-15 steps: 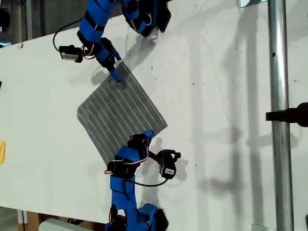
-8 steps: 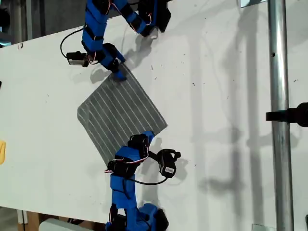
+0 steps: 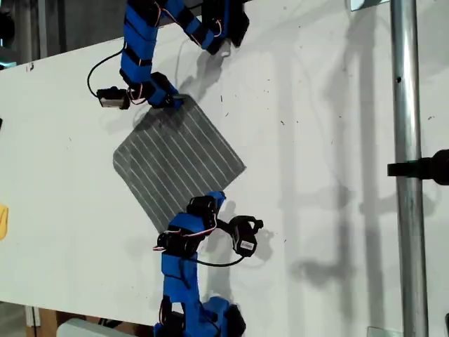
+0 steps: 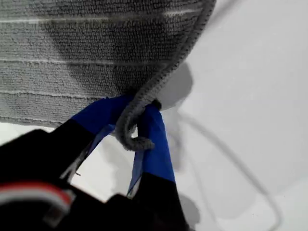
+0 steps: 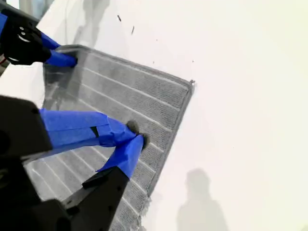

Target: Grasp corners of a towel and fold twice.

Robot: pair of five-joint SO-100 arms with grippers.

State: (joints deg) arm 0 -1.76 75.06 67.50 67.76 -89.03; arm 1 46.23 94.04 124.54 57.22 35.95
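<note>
While my first claw [image 4: 137, 129] pinches only the hem, the fold can slip.
With the towel [image 3: 175, 161] lying flat on the white worktop [image 3: 316, 105] as a diamond in the exterior view, my first claw is clamped on the corner [image 4: 134, 140] nearest that view's top edge. Just the narrow rolled hem sits between the blue tips, so a quick lift or drag may pull it free. My second claw [image 5: 135, 136] hovers at the opposite side of the cloth, over its lower edge in the exterior view, tips drawn together; no cloth is caught between them. Since it has none, one-sided lifting would likely skew the towel, bunch the stripes, and give a crooked first fold.
</note>
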